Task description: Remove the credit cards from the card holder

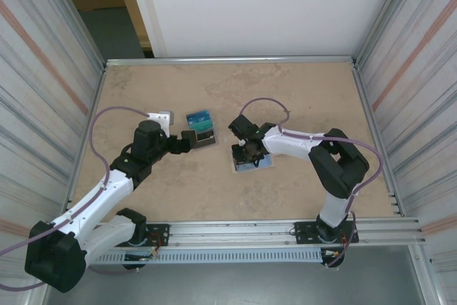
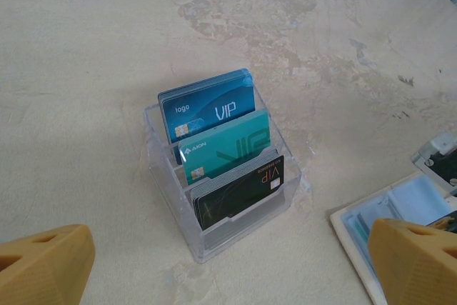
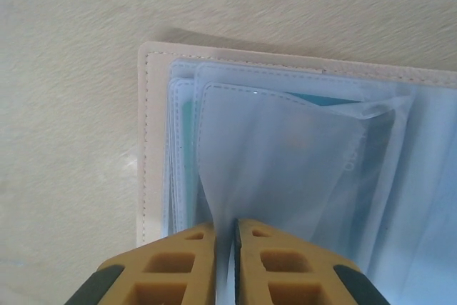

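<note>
White arms (image 1: 100,198), lilac cables (image 1: 264,99), ochre pincers (image 3: 225,228).

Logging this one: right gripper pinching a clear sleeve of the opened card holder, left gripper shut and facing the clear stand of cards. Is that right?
Not quite: the left gripper is open, not shut; the left wrist view shows its fingers wide apart, facing the clear stand of cards. The right gripper does pinch a clear sleeve of the opened card holder.
</note>
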Controlling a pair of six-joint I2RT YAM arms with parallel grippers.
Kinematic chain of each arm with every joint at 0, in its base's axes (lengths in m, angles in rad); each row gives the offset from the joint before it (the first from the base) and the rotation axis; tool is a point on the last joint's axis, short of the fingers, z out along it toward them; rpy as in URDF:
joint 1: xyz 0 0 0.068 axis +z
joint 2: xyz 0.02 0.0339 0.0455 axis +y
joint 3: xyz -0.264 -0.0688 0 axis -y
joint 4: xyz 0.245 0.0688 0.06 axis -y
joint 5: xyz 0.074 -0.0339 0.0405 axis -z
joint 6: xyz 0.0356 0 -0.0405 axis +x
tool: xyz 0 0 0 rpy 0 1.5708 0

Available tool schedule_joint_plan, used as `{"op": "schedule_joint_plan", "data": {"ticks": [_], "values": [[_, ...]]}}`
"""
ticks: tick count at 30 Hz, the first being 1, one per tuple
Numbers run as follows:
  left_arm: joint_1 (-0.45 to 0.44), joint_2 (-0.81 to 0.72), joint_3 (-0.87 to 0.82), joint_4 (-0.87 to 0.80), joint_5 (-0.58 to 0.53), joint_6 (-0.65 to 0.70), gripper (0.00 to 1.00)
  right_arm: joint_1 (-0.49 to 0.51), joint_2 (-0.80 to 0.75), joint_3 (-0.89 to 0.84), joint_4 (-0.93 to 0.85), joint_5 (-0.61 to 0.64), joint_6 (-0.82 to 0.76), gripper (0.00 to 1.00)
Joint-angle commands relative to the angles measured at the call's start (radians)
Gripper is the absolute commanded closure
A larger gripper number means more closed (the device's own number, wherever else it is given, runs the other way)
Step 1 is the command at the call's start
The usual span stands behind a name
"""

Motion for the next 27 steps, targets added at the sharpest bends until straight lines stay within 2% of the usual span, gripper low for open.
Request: {"op": "schedule_joint_plan", "data": {"ticks": [1, 6, 13, 19, 27], "values": [[0.0, -0.004, 0.018, -0.01, 0.013, -0.014, 0.01, 0.012, -0.041, -0.03, 0.05, -0.129, 0.052, 0.87], [-0.001, -0.003, 0.023, -0.008, 0.023, -0.017, 0.01, 0.039, -0.05, -0.026, 0.069, -0.166, 0.084, 0.86], [-0.001, -0.001, 0.042, -0.009, 0.034, -0.012, 0.01, 0.042, -0.062, 0.015, -0.032, -0.051, 0.077, 0.82], [-0.002, -0.001, 0.059, -0.019, 0.034, -0.007, 0.01, 0.026, -0.088, 0.025, -0.059, -0.016, 0.069, 0.78], [-0.01, 0.0, 0.067, -0.024, 0.026, 0.0, 0.01, -0.02, -0.131, -0.016, -0.103, 0.043, 0.077, 0.78]]}}
